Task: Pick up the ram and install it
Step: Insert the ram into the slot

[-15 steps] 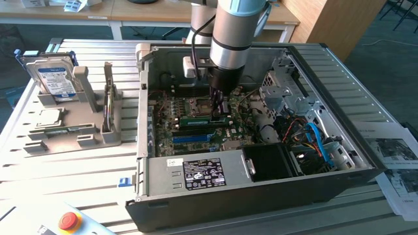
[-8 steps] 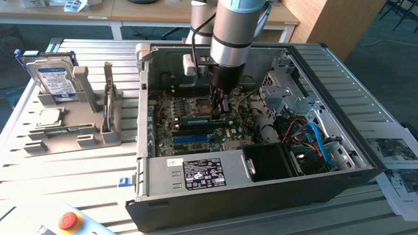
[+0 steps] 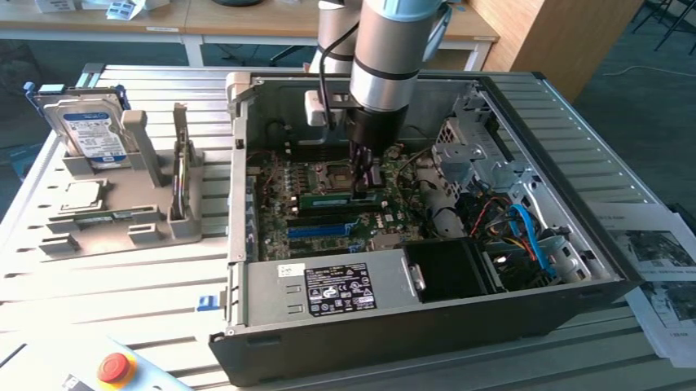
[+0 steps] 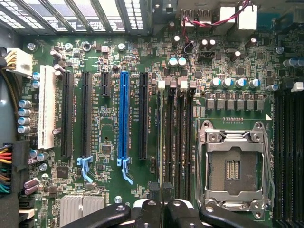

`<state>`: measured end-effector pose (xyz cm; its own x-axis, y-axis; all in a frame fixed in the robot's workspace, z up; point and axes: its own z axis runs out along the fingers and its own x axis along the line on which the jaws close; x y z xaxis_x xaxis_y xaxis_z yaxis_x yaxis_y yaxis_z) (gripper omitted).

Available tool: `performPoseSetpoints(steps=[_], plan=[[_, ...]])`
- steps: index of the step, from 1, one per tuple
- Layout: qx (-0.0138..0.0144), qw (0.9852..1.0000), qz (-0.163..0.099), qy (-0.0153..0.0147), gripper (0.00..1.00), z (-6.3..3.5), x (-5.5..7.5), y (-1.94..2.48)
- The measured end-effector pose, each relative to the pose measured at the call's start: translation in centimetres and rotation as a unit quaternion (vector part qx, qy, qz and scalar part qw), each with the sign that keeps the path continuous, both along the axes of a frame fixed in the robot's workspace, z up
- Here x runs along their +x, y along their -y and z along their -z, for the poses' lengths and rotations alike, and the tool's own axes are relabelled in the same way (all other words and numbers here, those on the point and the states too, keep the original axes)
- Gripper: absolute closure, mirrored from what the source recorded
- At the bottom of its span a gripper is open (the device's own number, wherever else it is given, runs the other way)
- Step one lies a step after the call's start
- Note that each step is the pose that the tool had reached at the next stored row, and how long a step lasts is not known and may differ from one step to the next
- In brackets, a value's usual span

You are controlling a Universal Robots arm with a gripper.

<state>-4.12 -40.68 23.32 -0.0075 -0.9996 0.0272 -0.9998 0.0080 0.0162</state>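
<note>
The ram (image 3: 326, 198) is a thin green stick standing on edge along a memory slot of the motherboard (image 3: 315, 232), inside the open computer case (image 3: 435, 326). My gripper (image 3: 364, 189) reaches straight down into the case and is shut on the ram's upper edge, near the end toward the exterior view's right. In the wrist view the ram (image 4: 160, 142) shows edge-on as a thin line over the black memory slots (image 4: 178, 142), running away from my gripper (image 4: 161, 192). I cannot tell whether the stick is fully seated in its slot.
The empty processor socket (image 4: 235, 168) lies beside the memory slots, and a blue expansion slot (image 4: 124, 118) on their other side. On the exterior view's left a grey holder (image 3: 130, 220) carries a hard drive (image 3: 93, 130) and a square silver chip (image 3: 81, 195). A red stop button (image 3: 114, 366) sits near the front.
</note>
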Motion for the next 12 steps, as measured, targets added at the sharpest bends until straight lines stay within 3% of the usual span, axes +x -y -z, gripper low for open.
performPoseSetpoints(steps=[12], plan=[[0.0000,1.0000,0.000,0.0043,0.88,0.00,-0.16,0.00]])
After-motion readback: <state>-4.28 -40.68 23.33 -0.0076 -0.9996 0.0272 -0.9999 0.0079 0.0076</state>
